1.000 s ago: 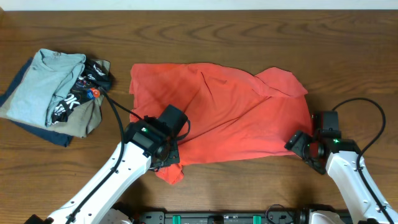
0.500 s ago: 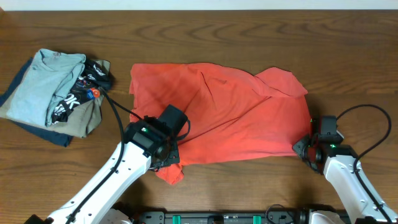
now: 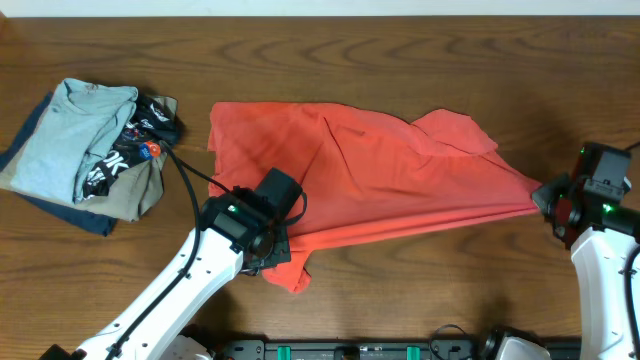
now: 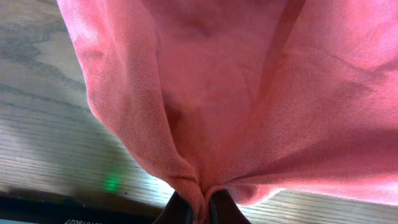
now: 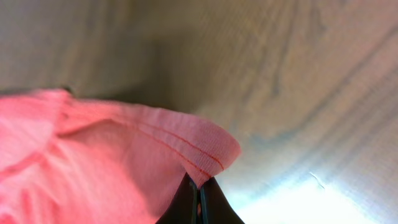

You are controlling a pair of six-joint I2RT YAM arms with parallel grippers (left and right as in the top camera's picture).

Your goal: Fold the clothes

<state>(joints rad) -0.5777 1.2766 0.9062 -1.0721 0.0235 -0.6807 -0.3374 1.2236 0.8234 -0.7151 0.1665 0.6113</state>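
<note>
The clothes, a coral-red T-shirt [image 3: 370, 185], lie spread across the middle of the table with the plain side up. My left gripper [image 3: 278, 250] is shut on the shirt's near left corner; in the left wrist view the fabric [image 4: 211, 93] bunches into the closed gripper [image 4: 203, 208]. My right gripper [image 3: 548, 200] is shut on the near right hem corner and holds it stretched out to the right. The right wrist view has the stitched hem [image 5: 199, 149] pinched in the closed gripper [image 5: 199, 202], above the wood.
A pile of other garments lies at the left edge: a light blue-grey shirt [image 3: 70, 135], a black printed one [image 3: 135, 145], tan and dark blue pieces beneath. Brown wooden table [image 3: 330, 45] all around. Black cables trail from both arms.
My right gripper shut on the shirt's right hem corner and pulled it out to the right, stretching the lower edge taut. The loose tail by my left gripper shifted slightly right.
</note>
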